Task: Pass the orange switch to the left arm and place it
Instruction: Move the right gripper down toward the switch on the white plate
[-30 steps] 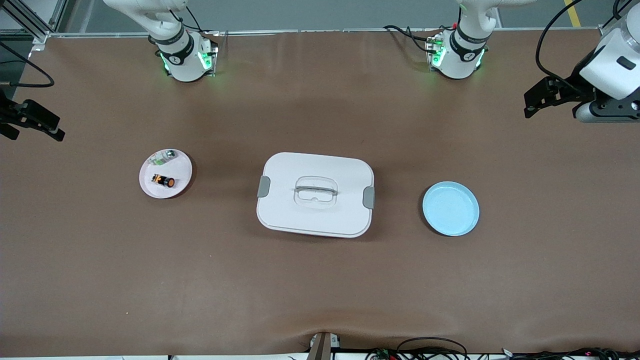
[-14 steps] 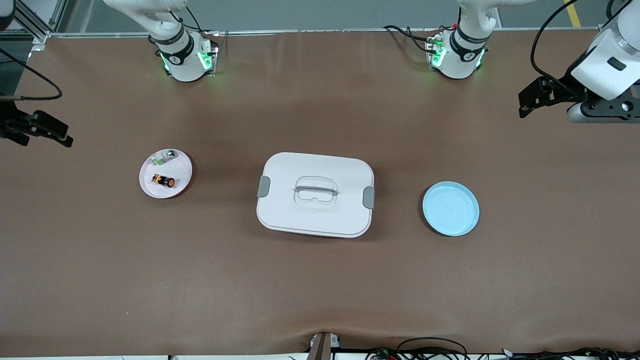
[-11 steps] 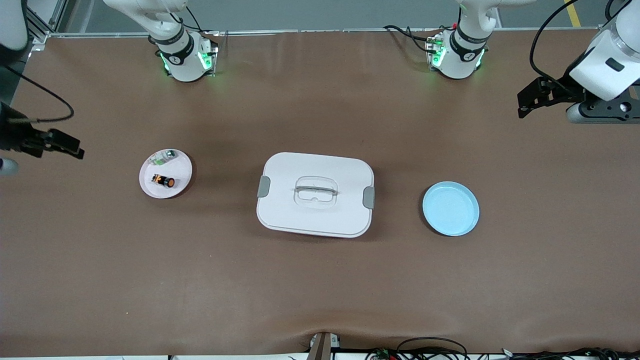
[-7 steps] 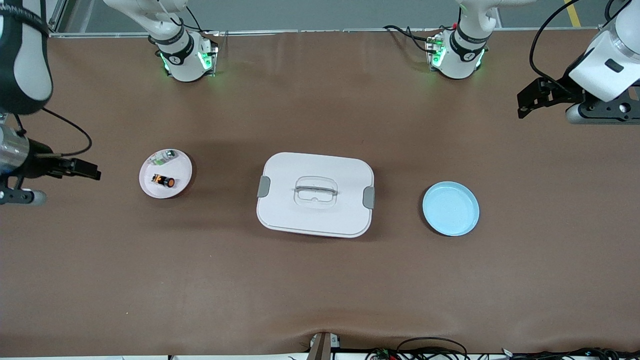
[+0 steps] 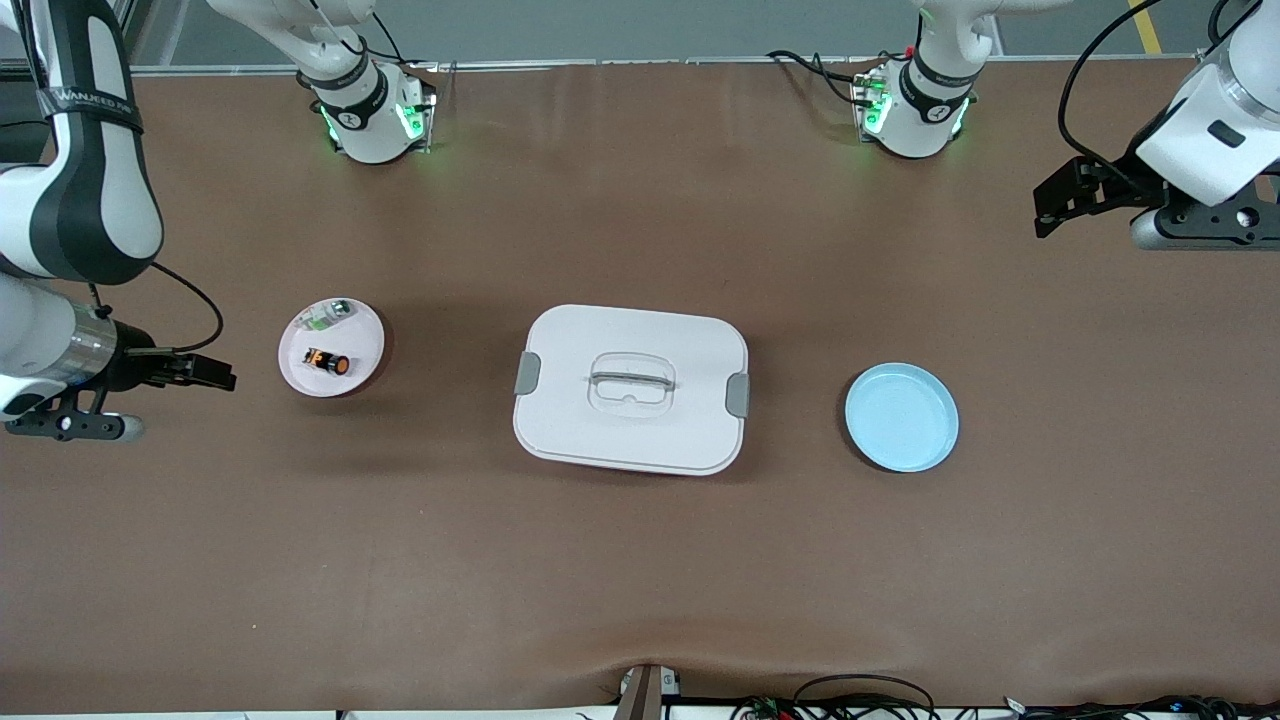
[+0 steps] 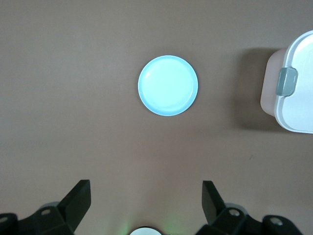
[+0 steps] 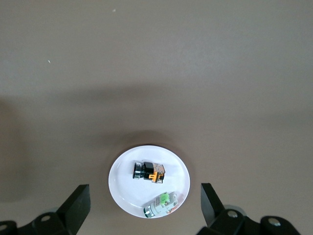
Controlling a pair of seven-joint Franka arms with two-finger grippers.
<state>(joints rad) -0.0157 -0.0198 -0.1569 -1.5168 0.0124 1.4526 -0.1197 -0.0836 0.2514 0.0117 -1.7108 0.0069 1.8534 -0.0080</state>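
While the orange switch [image 5: 327, 362] lies on the small white plate [image 5: 365, 345] toward the right arm's end of the table, beside a green-white-silver part [image 5: 326, 317], I judge the task is only at its beginning: nothing is picked up yet. My right gripper [image 5: 205, 372] hangs over the bare table just beside this plate, and the right wrist view shows its fingers [image 7: 77, 204] spread wide and empty. My left gripper [image 5: 1058, 200] waits over the table edge at the left arm's end, also wide open. The box [image 5: 631, 388] stands closed in the middle of the table, between the white plate and the empty blue plate [image 5: 901, 417]. Grasp, handover and placing all remain.
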